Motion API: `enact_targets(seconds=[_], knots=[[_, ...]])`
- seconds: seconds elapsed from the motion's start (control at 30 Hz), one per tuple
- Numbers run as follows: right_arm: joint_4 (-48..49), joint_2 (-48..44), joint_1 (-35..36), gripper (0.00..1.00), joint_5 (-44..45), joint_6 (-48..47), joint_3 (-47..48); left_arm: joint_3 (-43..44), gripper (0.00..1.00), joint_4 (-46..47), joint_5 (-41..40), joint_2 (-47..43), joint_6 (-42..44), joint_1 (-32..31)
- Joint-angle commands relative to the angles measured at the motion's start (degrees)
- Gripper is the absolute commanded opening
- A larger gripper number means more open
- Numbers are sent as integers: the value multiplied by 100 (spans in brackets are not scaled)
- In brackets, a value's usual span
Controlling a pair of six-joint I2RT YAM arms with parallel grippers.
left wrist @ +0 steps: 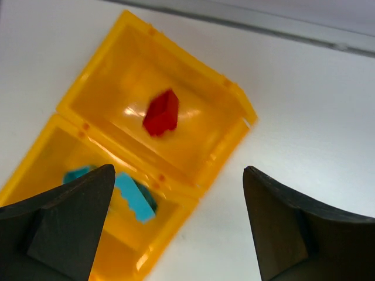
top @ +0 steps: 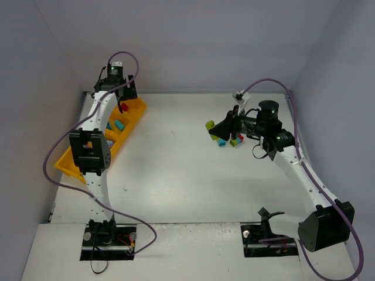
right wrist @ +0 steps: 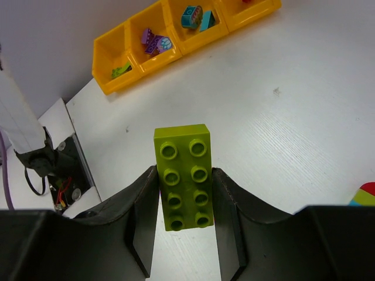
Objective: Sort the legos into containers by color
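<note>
My right gripper [right wrist: 184, 175] is shut on a lime green lego [right wrist: 183, 170], held above the table; in the top view the gripper [top: 214, 126] is at centre right with the lime lego [top: 209, 124] at its tip. A few loose legos [top: 229, 141] lie under it. My left gripper [left wrist: 179, 216] is open and empty above the far end of the orange-yellow tray [left wrist: 222, 140]. A red lego [left wrist: 162, 112] lies in the end compartment, a teal lego [left wrist: 132, 196] in the one beside it. The right wrist view also shows purple legos [right wrist: 155, 42] and a lime piece [right wrist: 121, 71] in the other compartments.
The tray [top: 64, 167] runs diagonally along the left wall, partly hidden by the left arm [top: 91, 149]. A multicoloured lego [right wrist: 364, 194] shows at the right edge of the right wrist view. Grey walls close in the back and sides.
</note>
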Motion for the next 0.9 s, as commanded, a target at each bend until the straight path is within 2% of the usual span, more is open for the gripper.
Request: enact_targets(seconds=[0.0,0.2,0.3,0.43,0.6,0.77,0.87], knots=[[293,123,99,0,136,-224,220,130,84,-690,1094,-1341,-730,-57],[266,343,511,0,566,-672,395,-907,85,-709,2587,-2695,-1363,-698],[249,492,757,0,707,-892,510,-1320,85,-534,3413,-3022,-1838,-1094],[249,642,1047,0,900,-1217,641,-1663,85,-287,3987,-3234,-2278,-1613],[249,818,1163,0,936,-1297,826,-2015,84,108,4164,-3471,-2507,-1894],[257,950,1233,0,945,-1323,940,-2103,72,267,4436,-3463,-2560,-2079],[257,1011,1259,0,936,-1323,984,-2164,71,363,4533,-3462,-2569,-2158]])
